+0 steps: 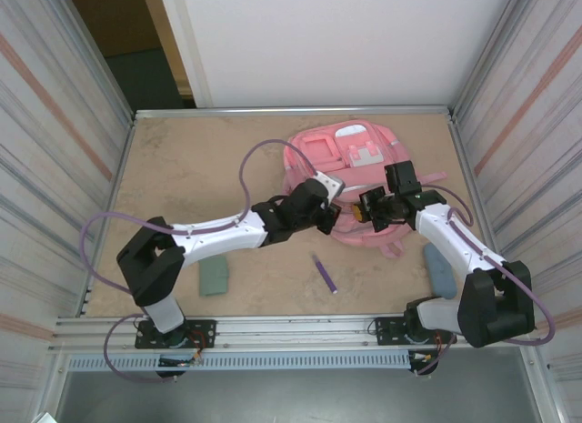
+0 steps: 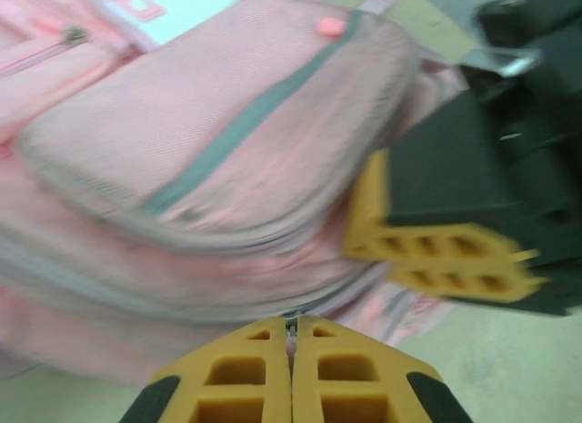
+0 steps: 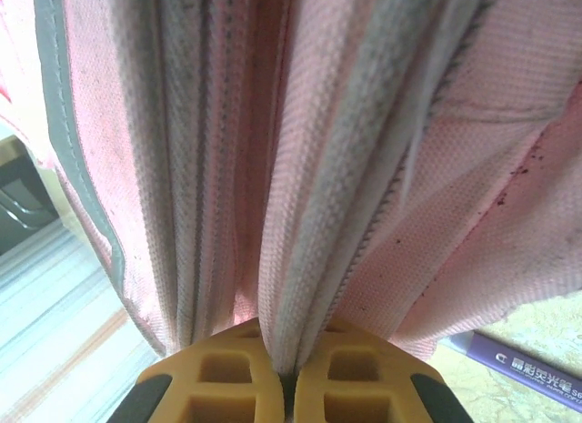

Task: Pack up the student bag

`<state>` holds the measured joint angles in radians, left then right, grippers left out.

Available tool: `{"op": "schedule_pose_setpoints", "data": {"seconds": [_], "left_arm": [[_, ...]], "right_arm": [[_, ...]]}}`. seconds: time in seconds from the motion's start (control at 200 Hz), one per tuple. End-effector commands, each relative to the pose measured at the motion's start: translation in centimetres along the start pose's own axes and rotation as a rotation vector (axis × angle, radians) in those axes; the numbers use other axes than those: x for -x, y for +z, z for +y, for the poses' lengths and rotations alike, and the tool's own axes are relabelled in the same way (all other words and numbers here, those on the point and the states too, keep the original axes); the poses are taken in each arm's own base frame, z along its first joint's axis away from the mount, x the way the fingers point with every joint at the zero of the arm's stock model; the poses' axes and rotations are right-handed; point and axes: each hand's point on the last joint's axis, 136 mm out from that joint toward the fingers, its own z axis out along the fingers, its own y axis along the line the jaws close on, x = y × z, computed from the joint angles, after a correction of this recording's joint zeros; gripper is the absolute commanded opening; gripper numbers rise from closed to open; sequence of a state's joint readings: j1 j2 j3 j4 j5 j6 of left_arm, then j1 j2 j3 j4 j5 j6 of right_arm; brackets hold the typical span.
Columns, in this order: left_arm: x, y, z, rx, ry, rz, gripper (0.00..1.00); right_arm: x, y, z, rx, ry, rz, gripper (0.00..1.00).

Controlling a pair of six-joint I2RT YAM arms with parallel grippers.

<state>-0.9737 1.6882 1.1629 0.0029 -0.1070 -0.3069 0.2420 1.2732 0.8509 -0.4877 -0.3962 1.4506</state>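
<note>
1. The student bag (image 1: 314, 155) is pink woven fabric with grey zip bands across its pockets.
2. The patch (image 1: 362, 153) on the bag's front is white and pink.
3. The pen (image 1: 325, 273) just in front of the bag is purple with white lettering.
4. The block (image 1: 215, 278) to the bag's near left is dull green.
5. The flat item (image 1: 440, 268) to the bag's near right is blue-grey.
6. The table (image 1: 209, 168) under the bag is speckled tan.
7. The left gripper (image 2: 291, 337) and right gripper (image 3: 286, 350), both at the bag, have yellow-orange fingers with black patches.

The bag (image 1: 353, 173) is a large pink fabric backpack. It lies on its back toward the far right of the table (image 1: 200, 168), its front facing up. A white-and-pink patch (image 1: 359, 155) sits on the upper front, and a grey-trimmed pocket (image 2: 227, 132) bulges below it. At the near edge the fabric is bunched into tight folds along a grey zip (image 3: 364, 223).
</note>
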Motion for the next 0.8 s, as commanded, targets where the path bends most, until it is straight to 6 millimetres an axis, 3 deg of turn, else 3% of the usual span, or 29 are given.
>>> {"op": "schedule_pose_setpoints", "data": {"seconds": [0.0,0.236,0.381,0.456,0.521,0.556,0.641,0.717,0.792], "left_arm": [[0.8,-1.9,8.2,0.211,-0.072,-0.030,0.00],[-0.2,-0.8,17.0,0.344,-0.168,-0.020,0.00],[-0.2,1.6,20.3,0.392,-0.159,0.019,0.00],[-0.1,2.0,21.3,0.414,-0.158,0.023,0.02],[0.4,1.6,21.3,0.408,-0.153,0.004,0.12],[0.8,1.2,21.0,0.393,-0.146,-0.006,0.24],[1.7,0.0,19.2,0.314,-0.113,-0.021,0.40],[2.4,-0.9,16.1,0.172,0.004,-0.035,0.49],[2.7,-1.5,11.7,0.011,0.256,-0.064,0.53]], "right_arm": [[0.5,-1.0,0.3,0.010,-0.046,-0.006,0.00],[-0.5,-1.1,0.6,0.022,-0.086,0.035,0.00],[-1.1,-0.8,0.3,0.001,-0.111,0.020,0.00],[-1.3,-0.5,0.1,-0.010,-0.119,0.016,0.06],[-1.6,0.0,-0.2,-0.026,-0.129,0.025,0.15],[-1.7,0.2,-0.4,-0.032,-0.137,0.033,0.18],[-1.5,0.3,-0.9,-0.048,-0.165,0.037,0.33],[-1.3,0.0,-1.2,-0.058,-0.200,0.024,0.43],[-0.8,-0.7,-1.5,-0.068,-0.241,0.002,0.49]]}}
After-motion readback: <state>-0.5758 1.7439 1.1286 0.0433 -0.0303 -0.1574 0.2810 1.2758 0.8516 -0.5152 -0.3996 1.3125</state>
